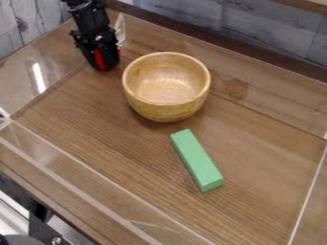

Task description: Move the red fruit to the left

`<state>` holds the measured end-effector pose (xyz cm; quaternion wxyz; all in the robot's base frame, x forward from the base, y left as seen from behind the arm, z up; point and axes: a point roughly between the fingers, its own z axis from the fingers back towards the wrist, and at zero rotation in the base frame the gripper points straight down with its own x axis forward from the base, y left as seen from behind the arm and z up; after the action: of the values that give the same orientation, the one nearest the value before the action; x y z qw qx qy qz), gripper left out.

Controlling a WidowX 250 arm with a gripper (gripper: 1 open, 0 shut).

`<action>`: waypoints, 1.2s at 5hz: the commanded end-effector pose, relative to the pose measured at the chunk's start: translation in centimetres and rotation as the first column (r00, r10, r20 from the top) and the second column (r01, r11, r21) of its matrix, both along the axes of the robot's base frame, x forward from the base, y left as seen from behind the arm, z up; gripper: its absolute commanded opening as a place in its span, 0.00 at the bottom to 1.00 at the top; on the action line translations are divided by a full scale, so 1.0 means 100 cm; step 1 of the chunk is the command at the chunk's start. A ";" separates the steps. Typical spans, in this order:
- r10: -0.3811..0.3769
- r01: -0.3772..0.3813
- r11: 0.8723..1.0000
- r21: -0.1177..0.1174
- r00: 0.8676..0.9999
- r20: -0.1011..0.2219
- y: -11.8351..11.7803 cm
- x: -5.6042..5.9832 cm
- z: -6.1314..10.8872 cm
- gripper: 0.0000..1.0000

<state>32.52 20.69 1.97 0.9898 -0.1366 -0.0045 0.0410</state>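
The red fruit (pixel 101 57) shows as a small red shape at the far left of the wooden table, just left of the wooden bowl (pixel 166 86). My black gripper (pixel 98 59) points steeply down over the fruit, with its fingers (pixel 84 46) close against both sides of it. The jaws look shut on the fruit, which sits low at the table surface. The fruit's green stem is hidden by the gripper.
A flat green rectangular block (pixel 197 160) lies in front of the bowl. Clear plastic walls (pixel 38 77) ring the table. One wall stands close behind and to the left of the gripper.
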 end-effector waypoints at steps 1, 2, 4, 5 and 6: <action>0.048 -0.048 0.999 -0.011 0.999 -0.016 0.029 -0.018 0.001 0.00; 0.007 -0.009 0.999 -0.034 0.999 -0.031 0.027 -0.016 0.004 1.00; 0.058 -0.062 0.995 -0.078 0.997 -0.059 0.037 -0.028 -0.001 1.00; 0.058 -0.062 0.995 -0.073 0.997 -0.057 0.038 -0.032 0.003 1.00; 0.090 -0.094 0.993 -0.069 0.994 -0.056 0.034 -0.034 0.020 1.00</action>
<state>31.09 20.53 2.49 0.9807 -0.1881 0.0395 0.0358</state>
